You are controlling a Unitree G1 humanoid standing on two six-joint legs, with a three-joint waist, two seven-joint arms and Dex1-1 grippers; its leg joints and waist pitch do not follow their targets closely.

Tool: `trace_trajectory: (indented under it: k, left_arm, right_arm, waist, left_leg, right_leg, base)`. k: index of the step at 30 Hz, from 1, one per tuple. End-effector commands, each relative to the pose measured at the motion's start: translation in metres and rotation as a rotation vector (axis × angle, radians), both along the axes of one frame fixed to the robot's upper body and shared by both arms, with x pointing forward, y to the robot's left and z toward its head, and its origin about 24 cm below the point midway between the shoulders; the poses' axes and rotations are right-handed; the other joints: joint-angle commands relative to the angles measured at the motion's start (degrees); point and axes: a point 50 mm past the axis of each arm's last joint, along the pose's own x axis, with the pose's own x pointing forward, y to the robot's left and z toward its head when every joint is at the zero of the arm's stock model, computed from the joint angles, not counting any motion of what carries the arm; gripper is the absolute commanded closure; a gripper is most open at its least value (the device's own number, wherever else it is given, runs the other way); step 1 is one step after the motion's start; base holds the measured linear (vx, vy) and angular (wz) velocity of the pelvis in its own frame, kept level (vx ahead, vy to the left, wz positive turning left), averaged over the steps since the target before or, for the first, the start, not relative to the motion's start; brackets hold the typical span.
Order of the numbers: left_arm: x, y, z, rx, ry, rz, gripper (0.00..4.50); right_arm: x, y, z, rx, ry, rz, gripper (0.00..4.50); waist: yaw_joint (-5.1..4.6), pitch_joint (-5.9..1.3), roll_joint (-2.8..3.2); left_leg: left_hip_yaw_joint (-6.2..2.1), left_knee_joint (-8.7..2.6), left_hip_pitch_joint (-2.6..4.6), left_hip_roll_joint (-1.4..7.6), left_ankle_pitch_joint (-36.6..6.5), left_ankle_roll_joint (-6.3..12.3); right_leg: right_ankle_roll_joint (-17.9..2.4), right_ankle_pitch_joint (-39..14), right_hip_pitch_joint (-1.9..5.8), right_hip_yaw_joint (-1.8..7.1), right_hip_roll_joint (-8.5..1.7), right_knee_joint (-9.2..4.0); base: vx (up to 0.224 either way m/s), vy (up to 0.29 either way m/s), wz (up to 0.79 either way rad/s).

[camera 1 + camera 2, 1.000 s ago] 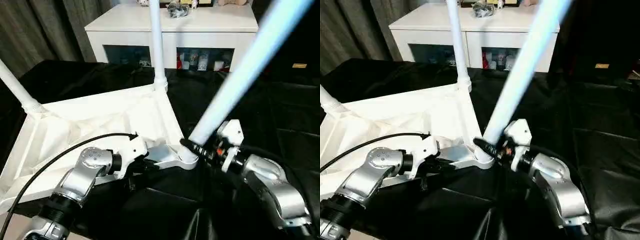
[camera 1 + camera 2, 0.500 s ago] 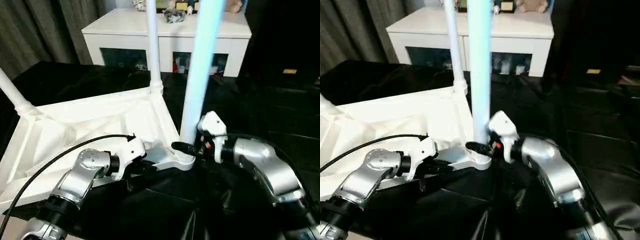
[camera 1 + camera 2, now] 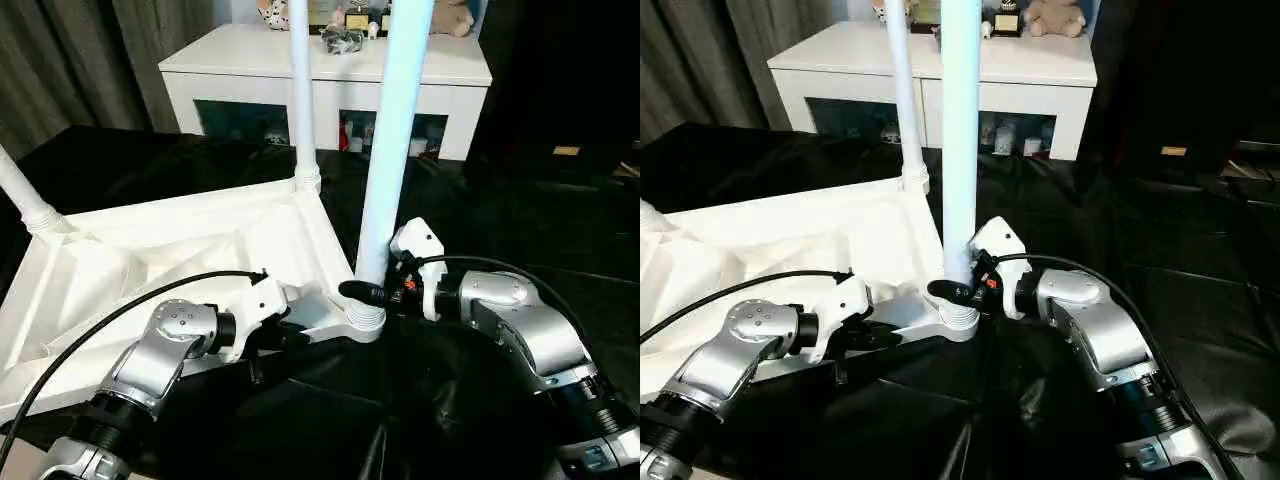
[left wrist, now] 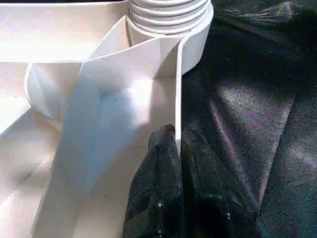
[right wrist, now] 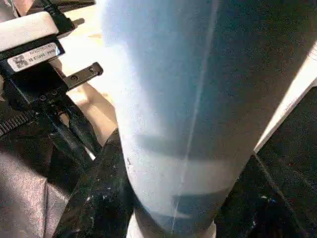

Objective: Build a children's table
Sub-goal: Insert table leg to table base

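The children's table [image 3: 150,240] lies upside down on a black cloth, ribbed underside up. One white leg [image 3: 300,100] stands in the far corner, and another [image 3: 22,192] stands at the left corner. A third leg [image 3: 392,140] rises nearly upright from the threaded socket [image 3: 365,318] at the near corner. My right gripper [image 3: 365,292] is shut around this leg just above the socket, one black finger [image 5: 94,198] pressed against it. My left gripper [image 4: 176,136] is shut on a thin upright wall of the table's rim [image 4: 177,89] next to the same socket.
A white cabinet [image 3: 325,70] with dark glass doors stands behind the table, with small toys on top. Dark curtains [image 3: 80,60] hang at the back left. The black cloth [image 3: 520,210] spreads out to the right of the table.
The leg in my right gripper has swung from leaning far right to nearly upright over the near corner socket. The right forearm turned with it. My left gripper kept its hold on the rim.
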Motion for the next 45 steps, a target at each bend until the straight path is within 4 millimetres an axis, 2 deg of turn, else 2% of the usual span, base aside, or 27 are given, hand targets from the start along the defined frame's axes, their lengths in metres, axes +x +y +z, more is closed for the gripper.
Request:
trace_trajectory:
  k: [1, 4, 5, 7, 8, 10, 13, 16, 17, 18, 21, 23, 25, 29, 34, 35, 36, 39, 41, 42, 43, 44, 45]
  left_arm:
    - [0.010, 0.006, 0.016, -0.087, -0.068, 0.083, 4.50]
    - [0.010, 0.005, 0.017, -0.101, -0.069, 0.088, 4.50]
    - [0.010, 0.004, 0.018, -0.110, -0.070, 0.092, 4.50]
    - [0.011, 0.005, 0.019, -0.112, -0.073, 0.097, 4.50]
    - [0.011, 0.005, 0.019, -0.113, -0.073, 0.098, 4.50]
    - [0.010, 0.005, 0.019, -0.115, -0.074, 0.102, 4.50]
    - [0.010, 0.004, 0.019, -0.119, -0.073, 0.104, 4.50]
    - [0.009, 0.004, 0.019, -0.120, -0.070, 0.103, 4.50]
    - [0.009, 0.004, 0.019, -0.120, -0.070, 0.102, 4.50]
    - [0.009, 0.004, 0.019, -0.120, -0.069, 0.101, 4.50]
    - [0.010, 0.004, 0.020, -0.121, -0.071, 0.104, 4.50]
    - [0.010, 0.004, 0.020, -0.120, -0.072, 0.106, 4.50]
    - [0.010, 0.004, 0.020, -0.113, -0.070, 0.100, 4.50]
    - [0.009, 0.004, 0.019, -0.109, -0.064, 0.089, 4.50]
    - [0.008, 0.003, 0.019, -0.102, -0.056, 0.069, 4.50]
    - [0.008, 0.003, 0.019, -0.102, -0.056, 0.068, 4.50]
    - [0.008, 0.002, 0.019, -0.101, -0.055, 0.068, 4.50]
    - [0.007, 0.002, 0.019, -0.103, -0.049, 0.064, 4.50]
    - [0.006, 0.003, 0.019, -0.103, -0.048, 0.064, 4.50]
    - [0.006, 0.003, 0.019, -0.104, -0.047, 0.064, 4.50]
    - [0.006, 0.003, 0.019, -0.103, -0.048, 0.066, 4.50]
    - [0.005, 0.003, 0.019, -0.103, -0.048, 0.068, 4.50]
    - [0.004, 0.005, 0.018, -0.102, -0.047, 0.073, 4.50]
  right_arm:
    - [-0.028, -0.011, -0.072, -0.162, 0.297, -0.042, 2.67]
    - [-0.023, -0.013, -0.073, -0.125, 0.275, -0.102, 2.67]
    - [-0.020, -0.016, -0.072, -0.069, 0.277, -0.168, 2.67]
    - [-0.018, -0.021, -0.071, -0.011, 0.279, -0.235, 2.67]
    - [-0.018, -0.024, -0.071, -0.010, 0.277, -0.242, 2.67]
    - [-0.022, -0.028, -0.071, -0.017, 0.271, -0.235, 2.67]
    - [-0.027, -0.031, -0.070, -0.009, 0.268, -0.233, 2.67]
    - [-0.035, -0.036, -0.072, -0.007, 0.263, -0.232, 2.67]
    - [-0.037, -0.036, -0.072, -0.010, 0.261, -0.227, 2.67]
    - [-0.040, -0.035, -0.072, -0.013, 0.256, -0.215, 2.67]
    - [-0.049, -0.034, -0.069, -0.021, 0.237, -0.171, 2.67]
    - [-0.055, -0.033, -0.069, -0.037, 0.229, -0.144, 2.67]
    - [-0.059, -0.030, -0.070, -0.081, 0.225, -0.100, 2.67]
    - [-0.057, -0.026, -0.072, -0.123, 0.223, -0.089, 2.67]
    - [-0.045, -0.020, -0.075, -0.163, 0.235, -0.078, 2.67]
    - [-0.043, -0.019, -0.075, -0.166, 0.241, -0.075, 2.67]
    - [-0.042, -0.018, -0.075, -0.166, 0.245, -0.074, 2.67]
    - [-0.037, -0.015, -0.078, -0.166, 0.283, -0.081, 2.67]
    - [-0.036, -0.014, -0.081, -0.165, 0.299, -0.090, 2.67]
    - [-0.035, -0.014, -0.082, -0.165, 0.307, -0.095, 2.67]
    - [-0.035, -0.014, -0.083, -0.165, 0.309, -0.096, 2.67]
    - [-0.035, -0.014, -0.083, -0.165, 0.312, -0.095, 2.67]
    - [-0.036, -0.014, -0.084, -0.164, 0.313, -0.089, 2.67]
  waist:
    - [0.64, -1.39, -0.55]
    - [0.45, -1.17, -0.58]
    - [0.35, -1.08, -0.62]
    - [0.37, -0.96, -0.70]
    - [0.38, -0.94, -0.47]
    - [0.41, -0.87, -0.54]
    - [0.66, -1.04, -0.42]
    - [1.26, -1.30, -0.50]
    - [1.39, -1.31, -0.35]
    - [1.52, -1.35, -0.41]
    - [2.03, -1.41, -0.41]
    - [2.20, -1.42, -0.37]
    - [2.11, -1.41, -0.46]
    - [2.15, -1.36, -0.21]
    - [1.50, -0.97, -0.14]
    - [1.37, -0.90, -0.36]
    - [1.35, -0.85, -0.30]
    - [0.87, -0.85, -0.67]
    - [0.75, -0.77, -0.56]
    - [0.67, -0.78, -0.90]
    - [0.60, -0.72, -0.72]
    - [0.52, -0.72, -0.91]
    - [0.54, -0.71, -0.84]
  left_leg:
    - [-1.68, -5.89, -1.25, 3.61, -18.14, 0.90]
    - [-1.81, -6.04, -1.29, 3.54, -20.07, 0.50]
    - [-1.99, -6.14, -1.27, 3.53, -21.21, 0.30]
    - [-2.19, -6.29, -1.01, 3.59, -22.72, 0.06]
    - [-2.22, -6.32, -0.80, 3.59, -23.78, -0.06]
    - [-2.22, -6.44, -0.61, 3.62, -24.76, -0.11]
    - [-2.11, -6.65, -0.56, 3.72, -23.99, -0.01]
    - [-1.60, -6.73, -0.51, 3.88, -20.47, 0.56]
    - [-1.48, -6.75, -0.58, 3.87, -19.41, 0.71]
    - [-1.42, -6.73, -0.74, 3.84, -18.61, 0.94]
    - [-1.16, -6.66, -0.61, 3.81, -17.21, 1.39]
    - [-1.13, -6.66, -0.56, 3.85, -16.73, 1.69]
    - [-1.18, -6.68, -0.82, 3.78, -16.22, 1.96]
    - [-1.26, -6.75, -0.74, 3.83, -16.36, 1.70]
    - [-1.67, -7.10, -0.88, 3.78, -20.66, 0.42]
    - [-1.69, -7.08, -0.73, 3.80, -21.96, 0.22]
    - [-1.79, -7.12, -0.60, 3.79, -22.77, 0.03]
    - [-2.09, -7.22, -0.86, 3.82, -23.61, -0.11]
    - [-2.08, -7.19, -0.60, 3.81, -24.49, -0.22]
    - [-2.06, -7.18, -0.61, 3.79, -24.61, -0.19]
    - [-2.13, -7.27, -0.73, 3.83, -24.93, -0.34]
    - [-2.20, -7.32, -0.76, 3.86, -25.39, -0.42]
    - [-2.28, -7.37, -0.70, 3.90, -25.80, -0.53]
  right_leg:
    - [-11.50, -24.15, 2.32, 2.46, -4.04, -4.69]
    - [-10.51, -27.95, 2.09, 2.42, -4.16, -4.99]
    - [-9.45, -30.64, 2.04, 2.35, -4.21, -5.25]
    - [-8.21, -33.01, 1.68, 2.27, -4.14, -5.55]
    - [-7.86, -33.76, 1.41, 2.32, -4.14, -5.68]
    - [-7.55, -34.12, 1.22, 2.28, -4.00, -5.88]
    - [-8.05, -31.13, 1.40, 2.30, -3.97, -5.85]
    - [-10.04, -23.95, 1.71, 2.51, -3.86, -5.59]
    - [-11.16, -21.29, 1.85, 2.52, -3.81, -5.36]
    - [-11.67, -19.86, 2.13, 2.51, -3.81, -5.19]
    - [-12.30, -18.26, 2.28, 2.57, -3.85, -5.17]
    - [-11.97, -18.87, 2.31, 2.61, -3.92, -5.24]
    - [-11.95, -19.48, 2.47, 2.53, -3.92, -5.26]
    - [-11.36, -21.23, 2.28, 2.49, -3.87, -5.38]
    - [-10.25, -26.18, 2.10, 2.35, -3.94, -5.59]
    - [-9.53, -28.33, 1.89, 2.41, -4.01, -5.94]
    - [-8.93, -29.69, 1.73, 2.46, -4.01, -6.06]
    - [-8.23, -31.14, 1.68, 2.41, -4.12, -6.10]
    - [-8.27, -31.97, 1.32, 2.41, -4.07, -6.19]
    - [-8.20, -32.08, 1.32, 2.39, -4.02, -6.26]
    - [-8.08, -32.18, 1.34, 2.42, -4.08, -6.26]
    - [-7.70, -32.57, 1.35, 2.39, -4.09, -6.34]
    - [-7.54, -32.81, 1.28, 2.40, -4.12, -6.30]
  base:
    - [0.000, 0.000, 0.00]
    - [0.000, 0.000, 0.00]
    - [0.000, 0.000, 0.00]
    - [0.000, 0.000, 0.00]
    - [0.000, 0.000, 0.00]
    - [0.000, 0.000, 0.00]
    - [0.000, 0.000, 0.00]
    - [0.000, 0.000, 0.00]
    - [0.000, 0.000, 0.00]
    - [0.000, 0.000, 0.00]
    - [0.000, 0.000, 0.00]
    - [0.000, 0.000, 0.00]
    - [0.000, 0.000, 0.00]
    - [0.000, 0.000, 0.00]
    - [0.000, 0.000, 0.00]
    - [0.000, 0.000, 0.00]
    - [0.000, 0.000, 0.00]
    - [0.000, 0.000, 0.00]
    - [0.000, 0.000, 0.00]
    - [0.000, 0.000, 0.00]
    - [0.000, 0.000, 0.00]
    - [0.000, 0.000, 0.00]
    - [0.000, 0.000, 0.00]
